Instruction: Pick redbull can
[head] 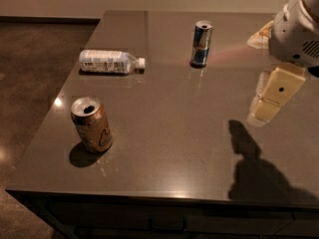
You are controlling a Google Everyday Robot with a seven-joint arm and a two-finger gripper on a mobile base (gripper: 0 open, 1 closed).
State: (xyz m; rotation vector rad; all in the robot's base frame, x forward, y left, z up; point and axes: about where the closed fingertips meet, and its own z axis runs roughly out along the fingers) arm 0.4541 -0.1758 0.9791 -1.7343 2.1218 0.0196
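The redbull can (pixel 201 43) stands upright on the far middle of the dark table (pixel 179 133). It is tall and slim, with blue and silver panels and a silver top. My gripper (pixel 273 96) hangs at the right edge of the view below the white arm (pixel 299 29). It is above the table surface, well to the right of the can and nearer the camera, holding nothing that I can see.
A clear plastic bottle with a white label (pixel 110 62) lies on its side at the far left. A shorter orange-brown can (pixel 91 124) stands open-topped near the front left corner. A pale finger of my gripper hangs at the far right. The table's left edge drops to the floor.
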